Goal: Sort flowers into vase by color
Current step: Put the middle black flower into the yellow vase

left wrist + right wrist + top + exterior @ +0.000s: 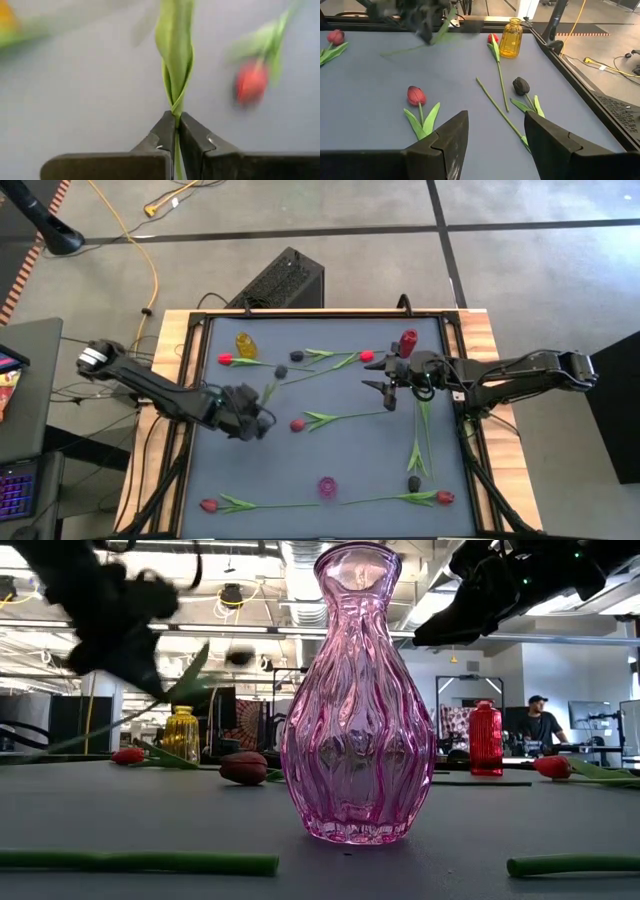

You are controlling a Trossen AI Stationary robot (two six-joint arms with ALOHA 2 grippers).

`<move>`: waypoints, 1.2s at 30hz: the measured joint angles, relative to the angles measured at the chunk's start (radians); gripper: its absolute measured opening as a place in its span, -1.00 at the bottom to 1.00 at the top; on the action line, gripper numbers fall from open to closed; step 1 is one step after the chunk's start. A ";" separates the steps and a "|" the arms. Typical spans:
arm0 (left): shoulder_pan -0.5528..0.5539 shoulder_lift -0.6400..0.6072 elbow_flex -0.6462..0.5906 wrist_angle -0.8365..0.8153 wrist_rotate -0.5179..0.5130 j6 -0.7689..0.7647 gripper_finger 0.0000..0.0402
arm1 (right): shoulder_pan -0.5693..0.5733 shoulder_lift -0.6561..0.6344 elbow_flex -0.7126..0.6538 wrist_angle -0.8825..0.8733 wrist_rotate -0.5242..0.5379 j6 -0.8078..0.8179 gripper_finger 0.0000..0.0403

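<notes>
The bench (250, 470) carries three vases and flowers scattered flat over its grey top.

The left arm reaches in over the bench's left half. Its left tool (177, 117) is pinched tight on the thin green stem of one flower (175, 45), just below a curled leaf. In the low view this stem hangs above the bench beneath the arm. Its head is dark, nearly black. The step in hand, as I judge it, is the pick-up of this flower, with the grip made and the carry to come. The next move calls for choosing the matching vase, turning the stem downward and threading it through a narrow neck without knocking the vase.

The right arm waits over the bench's right half, near the red vase (408, 340). Its right tool (495, 135) stands wide and holds nothing.

The pink vase (350, 710) stands near the front edge, and it is empty. The yellow vase (511, 38) stands at the far left, and no stem rises from it. The red vase shows no stem either.

The other flowers lie loose: a red one (225, 359) beside the yellow vase, a dark one (521, 85) close by, and a crimson one (297, 424) mid-bench. Others lie along the front edge.
</notes>
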 joint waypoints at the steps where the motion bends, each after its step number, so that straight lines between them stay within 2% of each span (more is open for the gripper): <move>1: 0.009 -0.024 0.000 0.029 -0.061 0.035 -1.00 | 0.001 0.000 0.000 0.000 0.000 0.000 0.10; 4: 0.042 -0.096 0.001 0.105 -0.198 0.147 -1.00 | 0.008 0.000 0.000 0.000 0.000 0.009 0.10; 7: 0.086 -0.156 0.002 0.178 -0.290 0.276 -1.00 | 0.023 0.000 0.000 -0.001 0.000 0.023 0.10; 12: 0.177 -0.232 0.002 0.309 -0.334 0.532 -1.00 | 0.047 0.000 0.000 -0.012 0.000 0.024 0.10; 20: 0.367 -0.327 0.003 0.527 -0.312 0.974 -1.00 | 0.055 0.000 0.000 -0.011 0.001 0.024 0.10; 23: 0.452 -0.366 0.003 0.571 -0.313 1.086 -1.00 | 0.054 0.000 0.000 -0.011 0.002 0.024 0.10; 30: 0.645 -0.432 0.003 0.611 -0.224 1.181 -1.00 | 0.054 0.000 0.000 -0.012 0.002 0.024 0.10; 36: 0.791 -0.421 0.003 0.609 -0.104 1.190 -1.00 | 0.054 0.000 0.000 -0.011 0.003 0.024 0.10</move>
